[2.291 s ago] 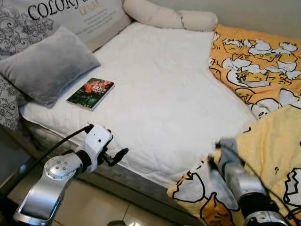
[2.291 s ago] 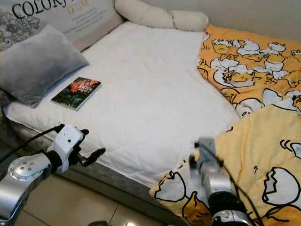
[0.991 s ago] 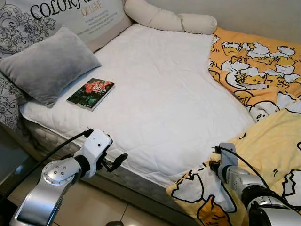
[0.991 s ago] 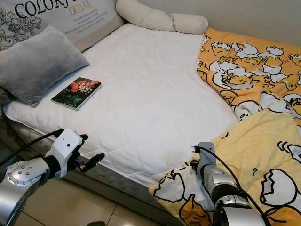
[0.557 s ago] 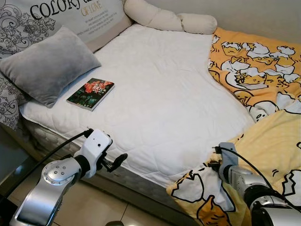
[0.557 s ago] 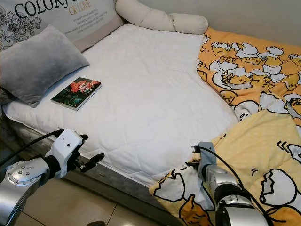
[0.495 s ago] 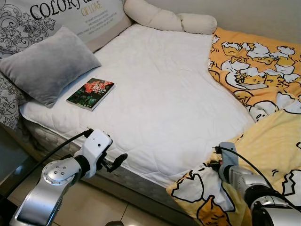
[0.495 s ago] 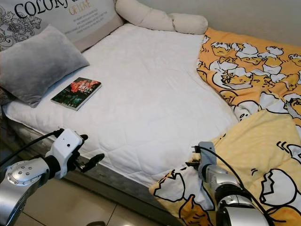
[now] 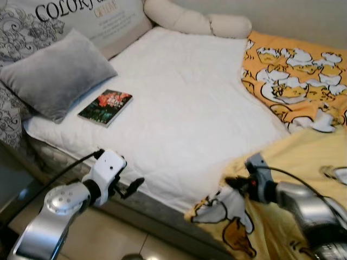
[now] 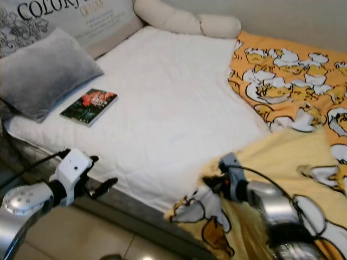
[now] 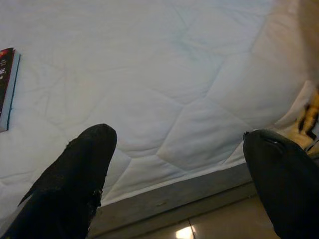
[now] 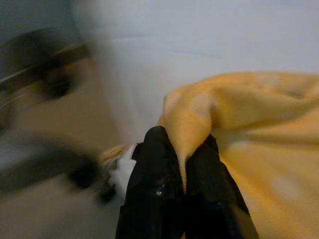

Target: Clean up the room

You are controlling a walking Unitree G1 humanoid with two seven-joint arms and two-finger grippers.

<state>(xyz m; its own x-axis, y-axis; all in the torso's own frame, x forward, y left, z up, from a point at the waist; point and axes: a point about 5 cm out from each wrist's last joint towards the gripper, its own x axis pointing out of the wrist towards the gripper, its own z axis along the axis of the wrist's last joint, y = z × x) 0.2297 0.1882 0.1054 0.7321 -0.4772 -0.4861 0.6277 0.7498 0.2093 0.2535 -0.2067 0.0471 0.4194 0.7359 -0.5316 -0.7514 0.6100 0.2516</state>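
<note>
A yellow-orange blanket [image 9: 295,81] with a cartoon egg print lies crumpled over the right side of the bed. Its pale yellow underside [image 9: 303,157] is folded toward me. My right gripper [image 9: 232,183] is shut on the blanket's near edge, above the mattress's front right corner. The right wrist view has its two fingers [image 12: 154,169] pinching a ridge of yellow blanket [image 12: 234,104]. At the bed's front left edge my left gripper [image 9: 133,187] hangs open and holds nothing; its wide-spread fingers [image 11: 84,164] frame the white mattress [image 11: 164,84].
A book [image 9: 105,107] with a red and green cover lies on the white mattress [image 9: 184,108], beside a grey pillow [image 9: 57,73]. A printed cushion [image 9: 81,16] and a cream bolster [image 9: 195,21] line the back. Tiled floor [image 9: 124,238] runs along the bed's front.
My right gripper has swung left and up with the blanket's edge, dragging the fabric over the mattress's front right corner. The left arm has barely moved.
</note>
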